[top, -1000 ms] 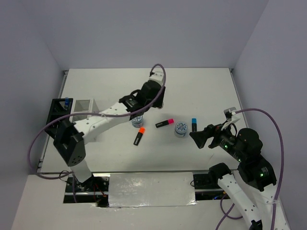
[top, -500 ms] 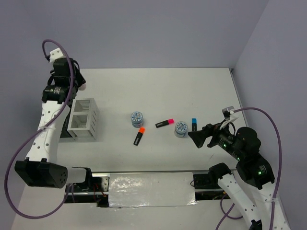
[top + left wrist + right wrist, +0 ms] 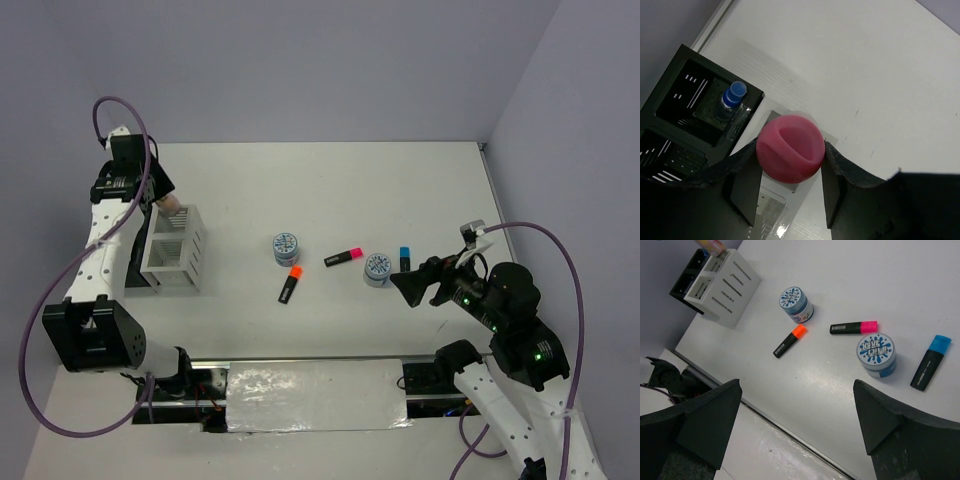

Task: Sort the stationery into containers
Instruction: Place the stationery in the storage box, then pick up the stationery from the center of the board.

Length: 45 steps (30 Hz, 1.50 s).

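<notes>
The left gripper (image 3: 791, 146) is clamped on the pink glitter jar (image 3: 790, 161), held over the white box (image 3: 176, 251), whose inside the jar mostly hides; beside it the black pen holder (image 3: 671, 116), cut off at the frame edge, contains the tiny blue-capped bottle (image 3: 733, 96); the right gripper (image 3: 405, 285) gapes wide, holding nothing, near the blue highlighter (image 3: 404, 258).

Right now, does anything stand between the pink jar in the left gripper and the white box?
Nothing visible does. The left gripper holds the pink jar over the open white box; the blue-capped bottle sits aside in the black holder.
</notes>
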Available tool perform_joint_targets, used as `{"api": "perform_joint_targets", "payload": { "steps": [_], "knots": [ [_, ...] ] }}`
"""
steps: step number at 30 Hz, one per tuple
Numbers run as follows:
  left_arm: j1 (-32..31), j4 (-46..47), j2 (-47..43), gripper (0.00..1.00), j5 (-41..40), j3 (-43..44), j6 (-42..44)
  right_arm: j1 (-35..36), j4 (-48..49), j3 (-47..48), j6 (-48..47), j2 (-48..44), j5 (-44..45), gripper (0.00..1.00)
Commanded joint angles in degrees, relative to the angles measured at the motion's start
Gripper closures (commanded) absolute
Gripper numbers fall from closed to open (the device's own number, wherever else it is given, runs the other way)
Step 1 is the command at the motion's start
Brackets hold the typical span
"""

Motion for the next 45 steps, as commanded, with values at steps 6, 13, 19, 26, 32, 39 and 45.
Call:
{"api": "perform_joint_targets", "payload": {
  "steps": [6, 13, 19, 26, 32, 39, 45],
  "knots": [
    [0.0, -1.8, -0.9, 1.0, -0.4, -0.8, -1.6, -0.2, 3.0, -0.1, 0.1, 0.2, -0.5, 0.0],
    [-0.3, -0.5, -6.5, 1.0, 1.2, -4.2, -1.4, -0.2, 3.5, -0.2, 0.2, 1.1, -1.0, 0.0],
    [-1.3, -0.2, -9.0, 0.95, 0.2, -5.0, -1.0, -0.2, 4.4, -0.5, 0.8, 1.3, -1.8, 0.0],
    [-1.5, -1.6, -6.3, 0.48, -0.8, -5.3, -1.5, -0.2, 4.1, 0.0, 0.5, 1.5, -1.7, 0.0],
    [-1.4, -2.3, -5.2, 0.21, -2.7, -5.0, -2.3, -0.2, 4.1, -0.7, 0.3, 1.4, -1.4, 0.0],
    [-5.4, -2.9, -7.4, 0.01, -3.3, -4.5, -1.7, -0.2, 4.6, -1.3, 0.4, 1.5, -1.8, 0.0],
    [-21.9, 2.0, -12.3, 0.01, -2.4, -6.5, -0.6, -0.2, 5.6, -2.3, 1.7, 2.3, -0.5, 0.0]
  ]
}}
